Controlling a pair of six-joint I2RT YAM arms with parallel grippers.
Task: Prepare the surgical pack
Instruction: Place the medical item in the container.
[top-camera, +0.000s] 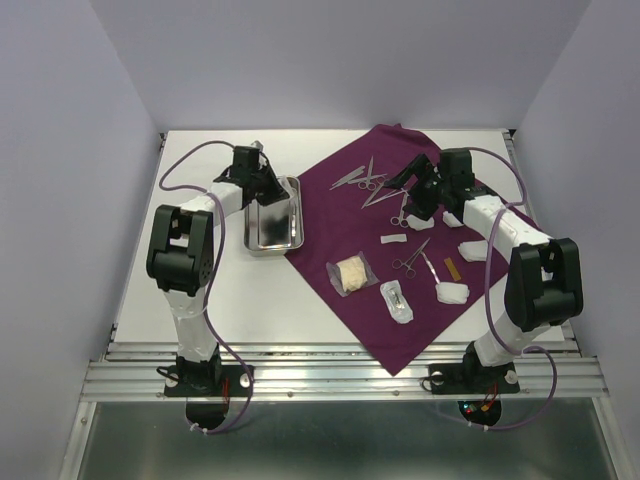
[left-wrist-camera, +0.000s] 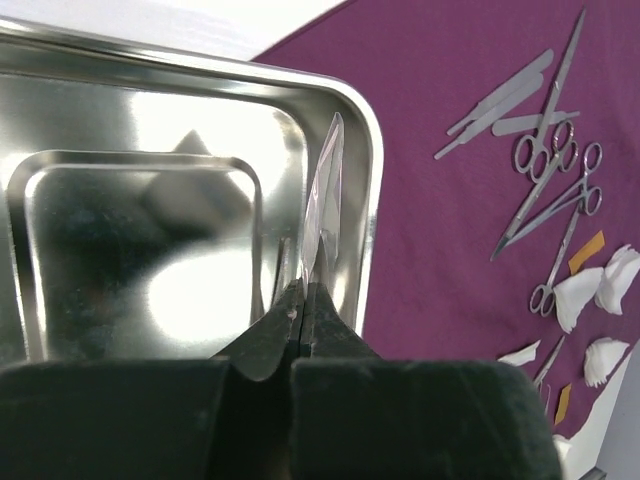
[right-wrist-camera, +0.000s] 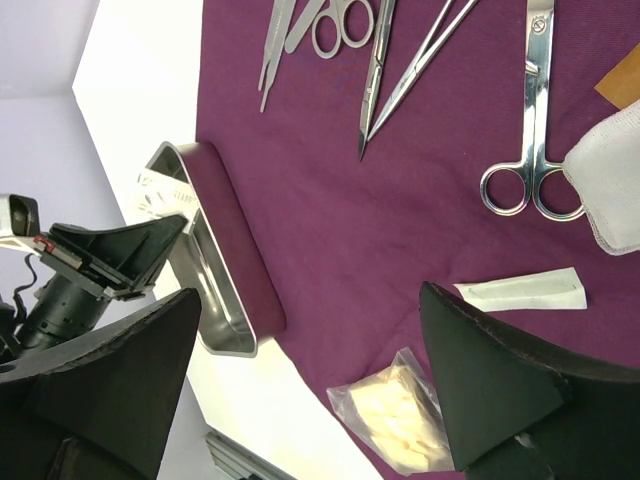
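The plum-purple cloth (top-camera: 340, 225) lies spread on the table. The steel tray (top-camera: 298, 215) stands at the cloth's left edge. My left gripper (top-camera: 265, 183) hovers over the tray, shut on a thin clear packet (left-wrist-camera: 325, 195) that sticks up edge-on from the fingertips (left-wrist-camera: 303, 300). My right gripper (top-camera: 415, 188) is open and empty above the cloth's upper middle, with its fingers (right-wrist-camera: 490, 380) wide apart. Scissors and forceps (top-camera: 368, 180) lie at the cloth's top, and another pair of scissors (right-wrist-camera: 530, 120) lies near the gauze.
A clear bag of pale pads (top-camera: 352, 275) and a clear packet (top-camera: 397, 302) lie on the near part of the cloth. White gauze pads (top-camera: 452, 292) and a small white strip packet (top-camera: 393, 240) lie at the right. Bare white table (top-camera: 200, 160) borders the tray on all sides but the right.
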